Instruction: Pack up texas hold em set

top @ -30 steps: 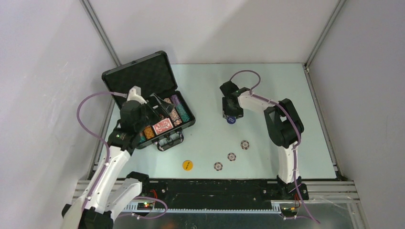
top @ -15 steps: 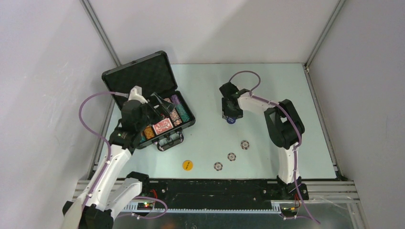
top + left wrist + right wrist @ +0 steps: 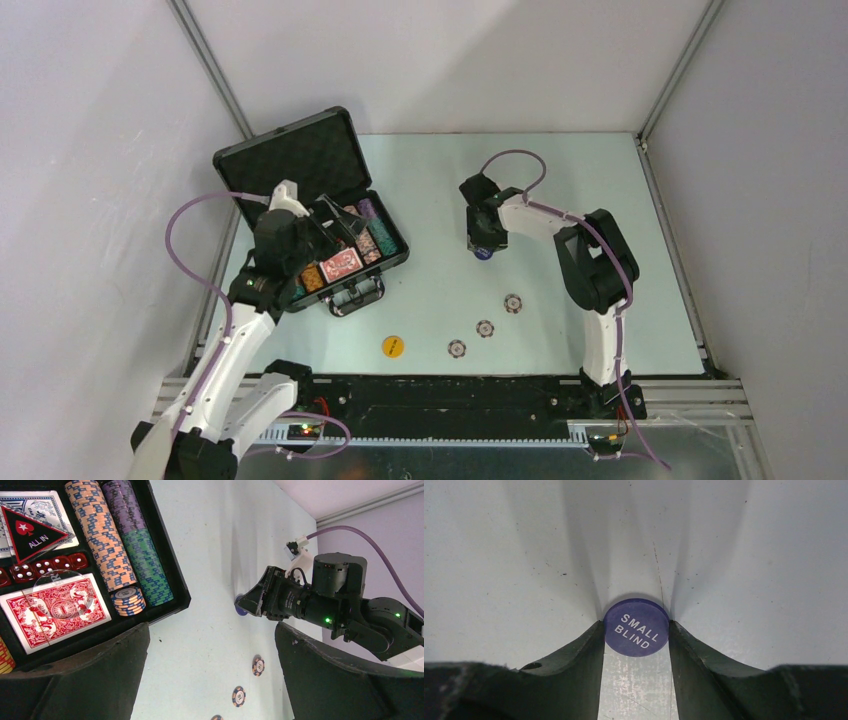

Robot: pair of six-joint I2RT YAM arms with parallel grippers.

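Showing black on briefcase, shell and lining alike
Displaying red ornate back with white border on card deck
Displaying blue-and-white scrollwork on second deck
Showing orange with blue stripes on orange stack, purple on purple stack, green on green stack
Showing red with white pips on dice
Bearing white SMALL BLIND lettering on blue disc
Showing yellow with dark centre mark on yellow disc
Showing striped rims, pale centres on loose chips
Showing pale mint on table

White links, black joints, purple cables
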